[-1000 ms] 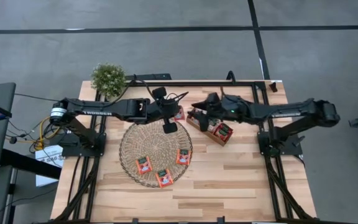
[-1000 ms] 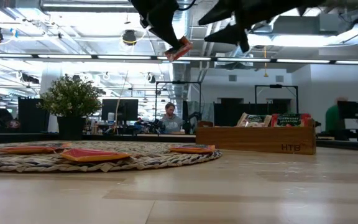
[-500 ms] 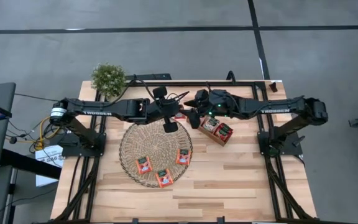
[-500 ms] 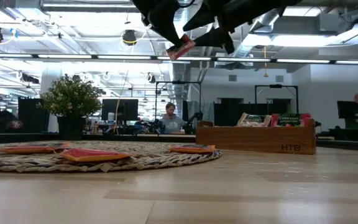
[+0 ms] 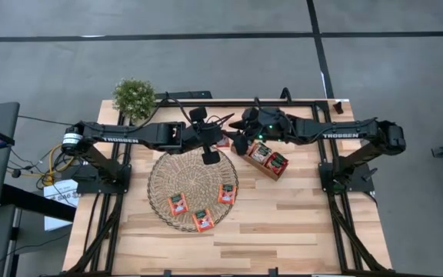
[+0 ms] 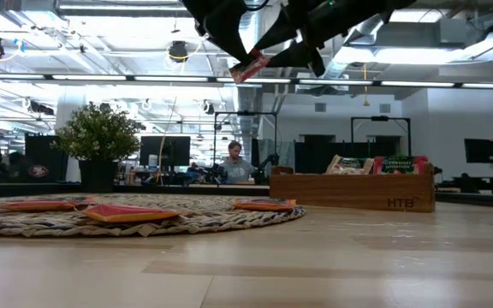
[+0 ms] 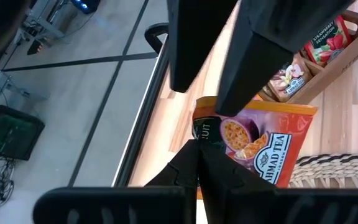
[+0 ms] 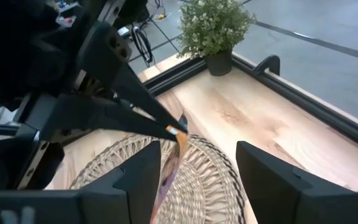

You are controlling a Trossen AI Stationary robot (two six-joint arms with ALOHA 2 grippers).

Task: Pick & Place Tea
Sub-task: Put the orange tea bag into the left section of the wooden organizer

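Hanging above the counter [image 5: 298, 223], an orange tea sachet [image 7: 253, 138] is clamped in the left gripper [image 7: 199, 134] jaws; the right gripper [image 8: 197, 180], jaws spread empty, is lined up for a likely handover.

We record a grey floor [image 5: 206, 61] crossed by dark lines. Beyond the table: ceiling strip lights [image 6: 101, 77], monitors [image 6: 163, 151], and possibly a seated person [image 6: 234, 162].

"AHMAD TEA" on the orange sachet [image 7: 263, 146]; "HTB" on the wooden tray [image 6: 398, 203].
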